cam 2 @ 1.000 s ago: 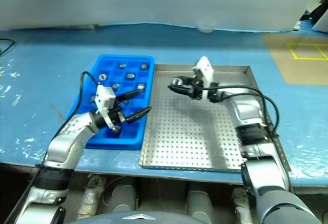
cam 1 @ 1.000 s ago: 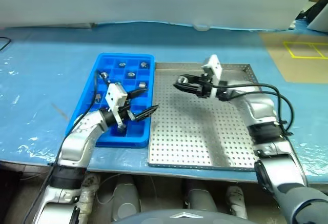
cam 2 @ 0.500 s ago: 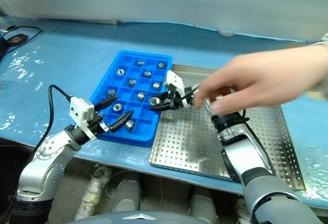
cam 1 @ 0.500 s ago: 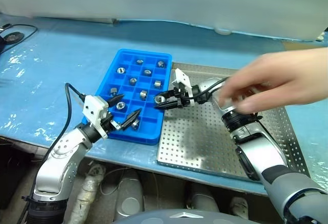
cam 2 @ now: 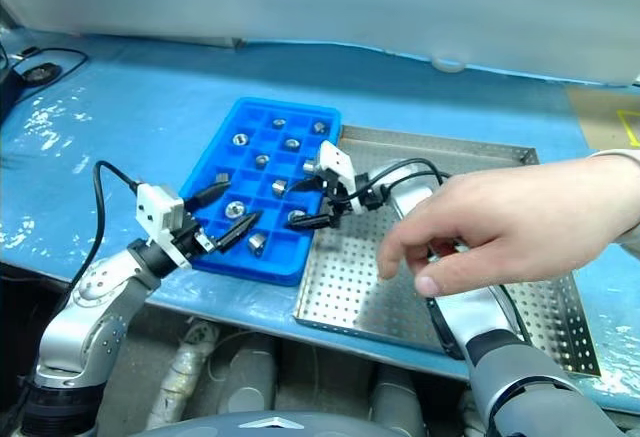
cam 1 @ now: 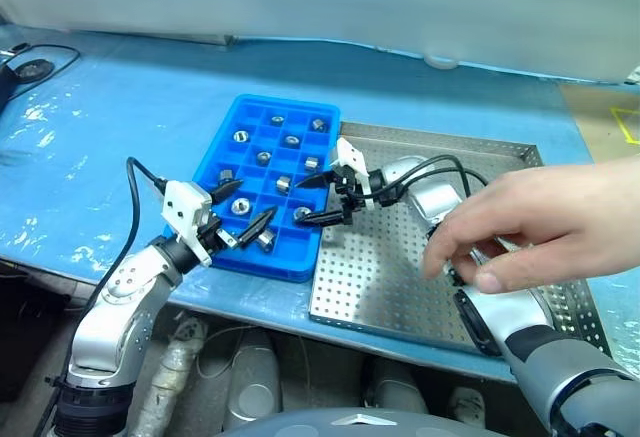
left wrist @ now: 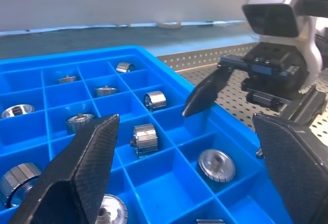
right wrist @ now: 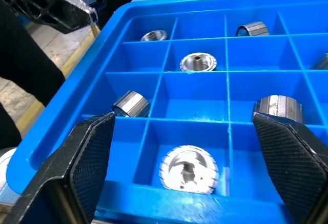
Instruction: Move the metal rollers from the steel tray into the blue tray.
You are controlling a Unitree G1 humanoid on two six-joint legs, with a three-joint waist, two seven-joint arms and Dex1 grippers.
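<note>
Since half a second ago the right gripper (cam 1: 322, 199) has spread its fingers, and the roller it carried (right wrist: 188, 169) now lies in the compartment right under it; the person's hand (cam 1: 530, 225) has dropped lower over the steel tray (cam 1: 400, 282). From the left: the left gripper (cam 1: 246, 221) hangs wide apart and empty above the blue tray (cam 1: 222, 159), near edge. Metal rollers (cam 1: 283, 184) fill many compartments between and beyond both grippers. No rollers show on the steel tray's visible floor, so the transfer looks nearly or fully finished.
</note>
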